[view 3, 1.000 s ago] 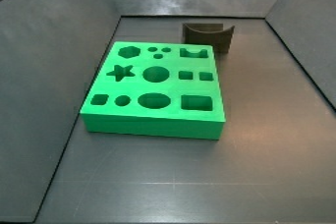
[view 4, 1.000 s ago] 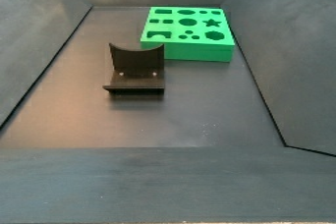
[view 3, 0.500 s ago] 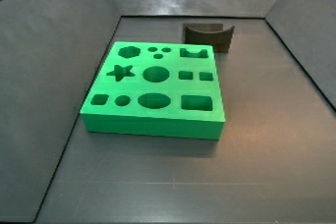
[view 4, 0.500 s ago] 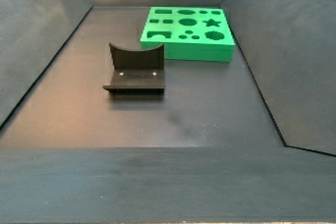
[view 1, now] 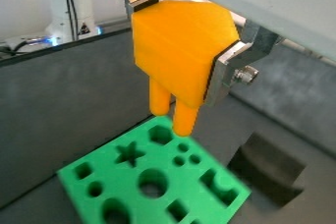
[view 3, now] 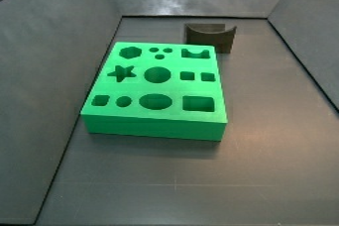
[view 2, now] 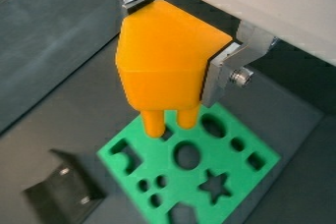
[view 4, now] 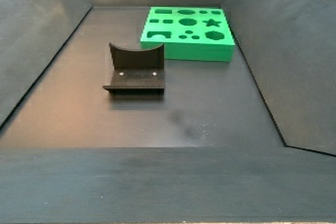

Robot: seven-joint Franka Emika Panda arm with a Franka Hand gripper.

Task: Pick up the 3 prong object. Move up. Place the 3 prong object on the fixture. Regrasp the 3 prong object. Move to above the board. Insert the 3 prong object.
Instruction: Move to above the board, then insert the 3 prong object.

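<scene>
My gripper is shut on the orange-yellow 2 prong object, prongs pointing down. It hangs high above the green board, which shows below the prongs in both wrist views. Neither side view shows the gripper or the piece. The board lies flat on the floor with its star, hexagon, round and square holes up. The dark fixture stands apart from the board, also seen in both wrist views.
Dark grey sloping walls enclose the floor on all sides. Bare dark floor lies in front of the fixture and board.
</scene>
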